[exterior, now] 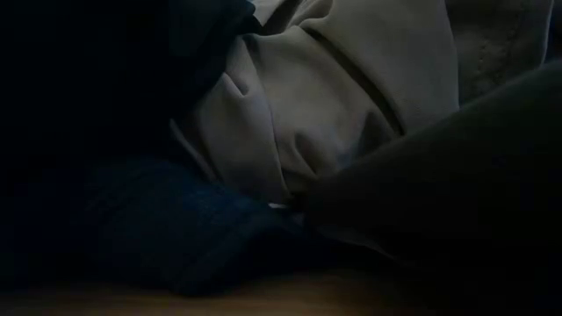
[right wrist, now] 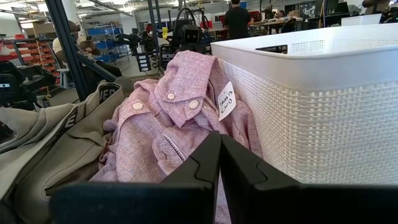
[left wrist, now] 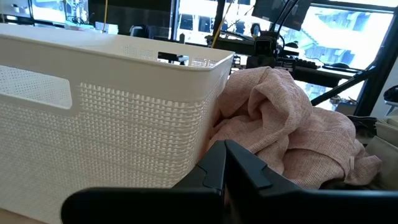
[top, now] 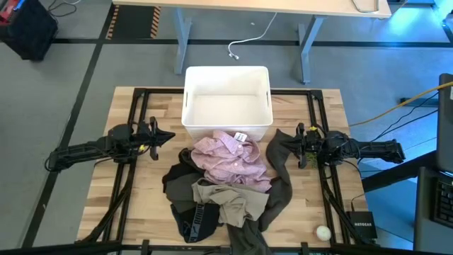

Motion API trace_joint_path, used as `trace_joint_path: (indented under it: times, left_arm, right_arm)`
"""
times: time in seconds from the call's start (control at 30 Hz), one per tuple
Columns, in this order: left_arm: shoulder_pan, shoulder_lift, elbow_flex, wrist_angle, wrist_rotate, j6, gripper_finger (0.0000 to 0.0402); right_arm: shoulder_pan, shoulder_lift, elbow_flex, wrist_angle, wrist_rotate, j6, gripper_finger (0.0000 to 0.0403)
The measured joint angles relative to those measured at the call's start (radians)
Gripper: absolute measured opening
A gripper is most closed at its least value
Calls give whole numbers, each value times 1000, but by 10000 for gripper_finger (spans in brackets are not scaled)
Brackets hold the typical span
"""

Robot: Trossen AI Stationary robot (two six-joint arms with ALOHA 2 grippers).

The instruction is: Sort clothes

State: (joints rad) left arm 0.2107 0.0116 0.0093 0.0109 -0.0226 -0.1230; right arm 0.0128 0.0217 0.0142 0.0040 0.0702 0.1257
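The clothes lie in a pile on the table's middle, just near of the white bin [top: 226,99]. A pink striped shirt [top: 230,159] lies on top and leans against the bin's near wall [right wrist: 186,106]. A khaki piece [top: 228,200] and black pieces [top: 185,212] lie nearer, and an olive-brown piece [top: 282,166] lies at the right. My left gripper [top: 168,135] is shut and empty, left of the pile. My right gripper [top: 299,145] is shut at the olive-brown piece's right edge. The low view shows only cloth close up, with the khaki piece [exterior: 325,96] in it. My right gripper's shut fingers [right wrist: 217,168] point level toward the table's left and stand at the olive-brown piece's right edge [top: 291,145]. Nothing shows between them. Whether they touch the cloth I cannot tell.
The white plastic bin [left wrist: 112,106] stands at the table's far middle. A black frame [top: 141,99] runs around the table top. A small white ball [top: 323,231] and a dark box [top: 361,225] lie at the near right corner. People stand in the room behind [right wrist: 236,18].
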Motion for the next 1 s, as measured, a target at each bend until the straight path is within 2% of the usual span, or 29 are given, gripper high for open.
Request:
trace_joint_path:
  times: [0.57, 0.7, 0.8, 1.0]
  left_arm:
    - [0, 0, 0, 0, 0, 6, 0]
    - [0, 0, -1, 17, -5, 156, 0]
    - [0, 0, -1, 134, -5, 173, 0]
    - [0, 0, -1, 440, -5, 50, 0]
  right_arm:
    - [0, 0, 0, 0, 0, 0, 26]
    - [0, 0, 0, 0, 0, -1, 26]
    - [0, 0, 0, 0, 0, -24, 26]
    - [0, 0, 0, 0, 0, -26, 26]
